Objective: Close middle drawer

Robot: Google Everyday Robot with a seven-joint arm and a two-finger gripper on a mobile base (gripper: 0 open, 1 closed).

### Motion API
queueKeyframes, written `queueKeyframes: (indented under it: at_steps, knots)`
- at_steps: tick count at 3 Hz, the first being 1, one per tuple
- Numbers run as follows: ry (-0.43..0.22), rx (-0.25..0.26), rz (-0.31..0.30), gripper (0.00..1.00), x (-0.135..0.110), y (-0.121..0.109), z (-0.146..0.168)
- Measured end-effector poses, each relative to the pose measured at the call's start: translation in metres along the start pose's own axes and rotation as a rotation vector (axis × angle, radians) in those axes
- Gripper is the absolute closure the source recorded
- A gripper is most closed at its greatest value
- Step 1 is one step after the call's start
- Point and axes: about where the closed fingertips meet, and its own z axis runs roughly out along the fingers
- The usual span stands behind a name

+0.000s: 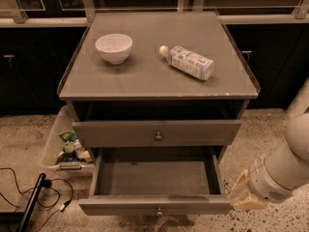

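**Middle drawer stands pulled out, end effector at its right front corner**

The middle drawer is drawn well out from under the table's front edge. Its bare inside is open to view, and its low front panel carries a small round knob at the centre. Above it, the upper drawer sits below a dark gap under the table's front edge.

The end effector is low beside the table's front right corner, just off the right end of the middle drawer's front panel. Whether it touches the panel cannot be told, but it is partly open. It holds nothing that can be seen. The pale arm runs up from it to the right edge of the view.

On the table, a white bowl stands upright near the back left corner. A plastic bottle lies on its side right of the middle, well apart from the bowl.

A clear bin of packets rests on the floor beside the table's left edge.
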Motion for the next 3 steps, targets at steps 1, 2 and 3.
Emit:
queueKeyframes:
  at_steps: [1, 2, 3]
  knots:
    - [-0.007, 0.013, 0.002, 0.88, 0.0, -0.005, 0.003]
    - [-0.007, 0.013, 0.002, 1.0, 0.0, -0.005, 0.003]
    - [-0.002, -0.01, 0.04, 1.0, 0.006, -0.01, 0.04]
